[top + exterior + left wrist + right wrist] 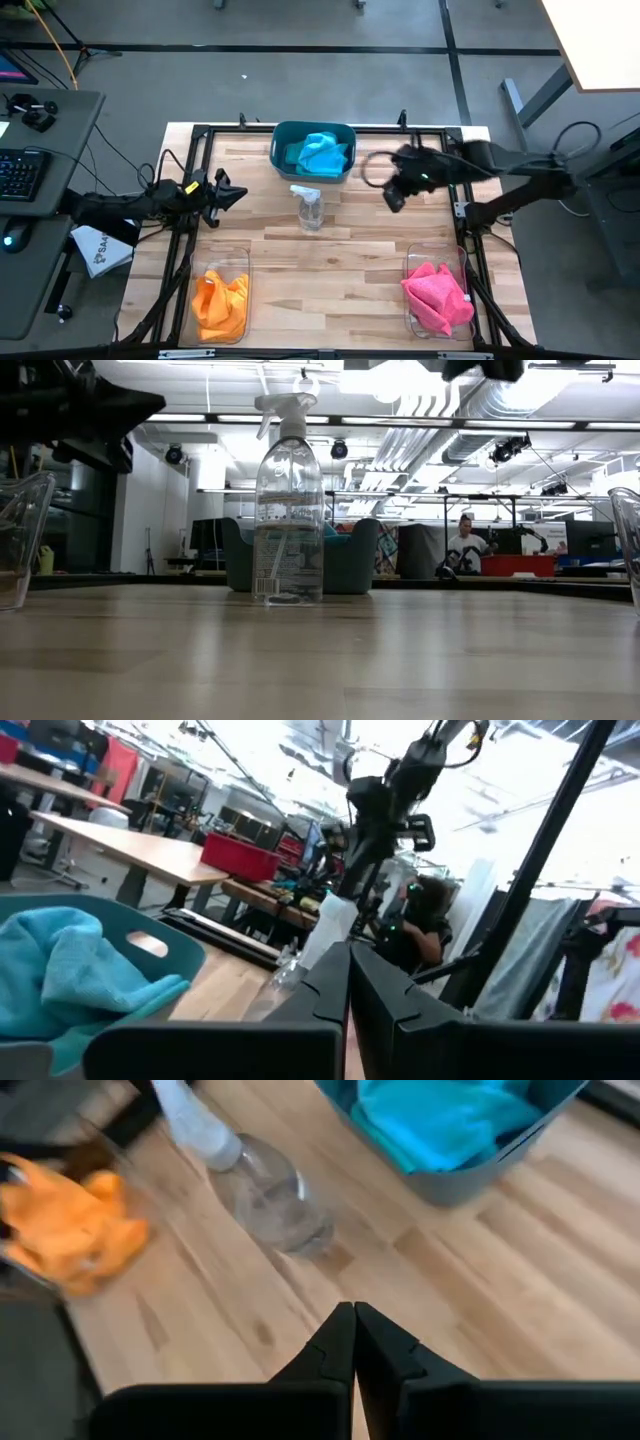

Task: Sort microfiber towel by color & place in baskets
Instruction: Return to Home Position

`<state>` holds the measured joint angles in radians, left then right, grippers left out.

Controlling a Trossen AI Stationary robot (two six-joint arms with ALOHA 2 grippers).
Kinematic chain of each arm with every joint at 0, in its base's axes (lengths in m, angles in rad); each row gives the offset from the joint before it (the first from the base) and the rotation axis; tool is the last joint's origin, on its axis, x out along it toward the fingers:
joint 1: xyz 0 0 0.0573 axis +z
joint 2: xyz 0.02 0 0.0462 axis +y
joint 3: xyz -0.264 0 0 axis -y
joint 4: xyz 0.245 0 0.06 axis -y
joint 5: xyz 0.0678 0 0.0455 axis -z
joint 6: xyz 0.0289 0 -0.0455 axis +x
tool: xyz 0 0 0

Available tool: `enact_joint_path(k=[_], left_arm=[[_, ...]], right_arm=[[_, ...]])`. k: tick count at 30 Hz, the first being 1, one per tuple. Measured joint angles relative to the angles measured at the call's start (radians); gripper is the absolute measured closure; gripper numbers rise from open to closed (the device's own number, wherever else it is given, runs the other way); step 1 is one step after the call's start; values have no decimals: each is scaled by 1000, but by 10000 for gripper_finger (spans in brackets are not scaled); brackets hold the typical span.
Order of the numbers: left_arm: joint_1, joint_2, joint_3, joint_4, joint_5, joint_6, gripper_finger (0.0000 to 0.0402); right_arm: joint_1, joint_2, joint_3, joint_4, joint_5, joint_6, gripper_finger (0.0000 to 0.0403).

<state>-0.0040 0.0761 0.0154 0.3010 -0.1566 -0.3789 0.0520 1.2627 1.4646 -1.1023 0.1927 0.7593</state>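
The dark teal tub [313, 152] at the table's far edge holds blue towels [320, 153]; the tub also shows in the low view [345, 558]. A clear bin [220, 300] at the near left holds orange towels [220, 302]. Another clear bin [437, 295] at the near right holds pink towels [438, 297]. My left gripper [232, 193] hovers at the table's left side, shut and empty [349, 982]. My right gripper [392, 198] hangs above the table right of the tub, shut and empty [354, 1338].
A clear spray bottle [308, 207] stands upright at mid-table in front of the teal tub, between the two grippers [289, 510]. Bare wood lies across the near middle of the table. Black frame rails run along the table's left and right sides.
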Motion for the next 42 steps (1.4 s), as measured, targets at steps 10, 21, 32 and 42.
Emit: enact_joint_path(k=[10,21,32,42], left_arm=[[0,2,0,-51,-12,32,401],[0,4,0,-72,-13,-11,401],[0,4,0,-72,-13,-12,401],[0,4,0,-72,-13,-12,401]], right_arm=[[5,-366,-706,648,-38,-23,403],[-127,-790,-1118,1053,-228,-128,403],[-133,-912,-1355,1396,-250,-219,403],[-133,-911,-1454,1517,-246,-220,403]])
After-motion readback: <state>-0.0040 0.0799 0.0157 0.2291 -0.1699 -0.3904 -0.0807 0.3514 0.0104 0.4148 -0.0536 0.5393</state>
